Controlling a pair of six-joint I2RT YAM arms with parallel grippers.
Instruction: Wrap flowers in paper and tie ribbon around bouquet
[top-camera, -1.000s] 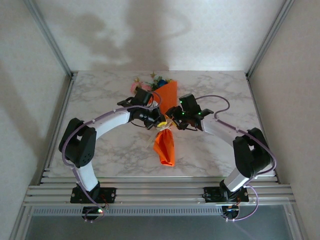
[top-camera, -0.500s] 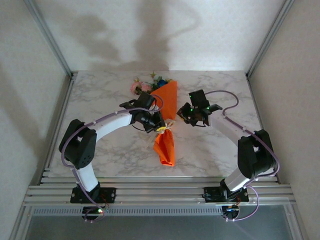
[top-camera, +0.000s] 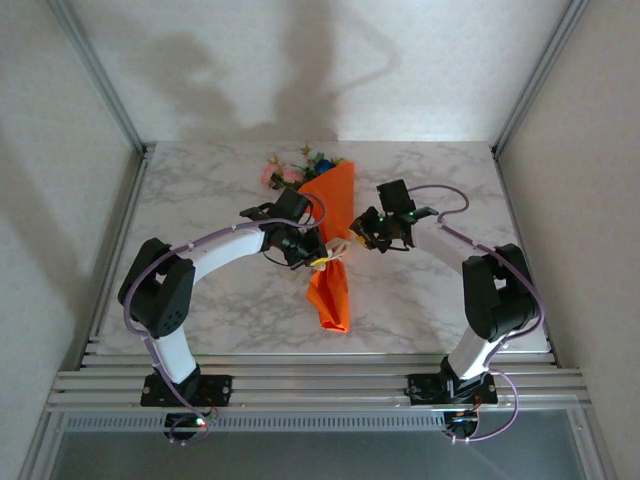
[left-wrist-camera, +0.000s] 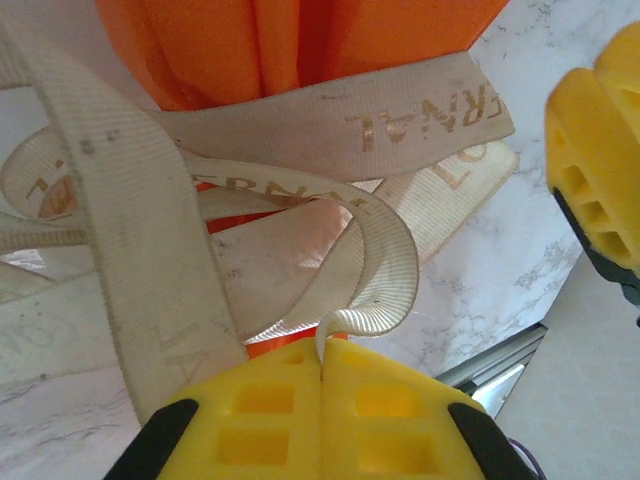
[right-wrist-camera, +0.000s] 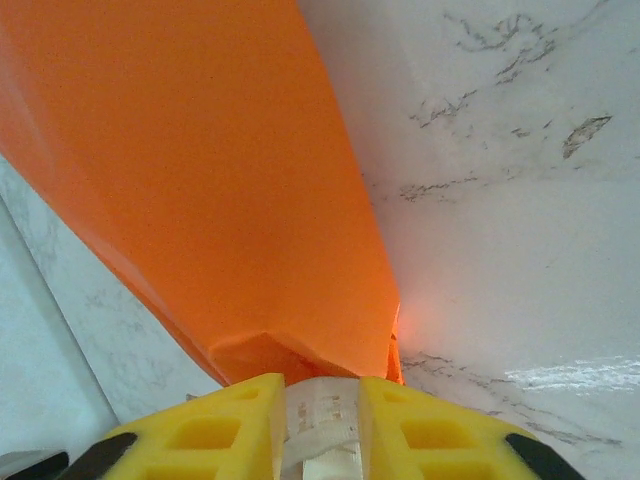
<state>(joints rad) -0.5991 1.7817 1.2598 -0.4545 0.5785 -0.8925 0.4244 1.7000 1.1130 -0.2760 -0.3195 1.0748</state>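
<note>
Nearest to us, toward the near edge of the table (top-camera: 200, 190), lies the flared orange tail (top-camera: 330, 300) of the bouquet (top-camera: 335, 205). Its long axis runs from near to far, roughly midway between the table's side edges. At the narrow waist just beyond the tail, the ribbon (left-wrist-camera: 300, 250) crosses the paper and loops loosely over itself, so we judge the knot not yet drawn tight. The left gripper (left-wrist-camera: 322, 360) sits on the left of that waist, its fingers pressed together on a fold of the ribbon. The right gripper (right-wrist-camera: 320, 395) sits just beside the waist on the right, with its fingers part open and empty. The left tool is at the waist and the right one just off it, on opposite sides, so we think any tightening pull has to run across the bouquet's axis, toward the side edges. Farther on, the cone widens and the flowers (top-camera: 285, 172) spill out toward the far edge.
</note>
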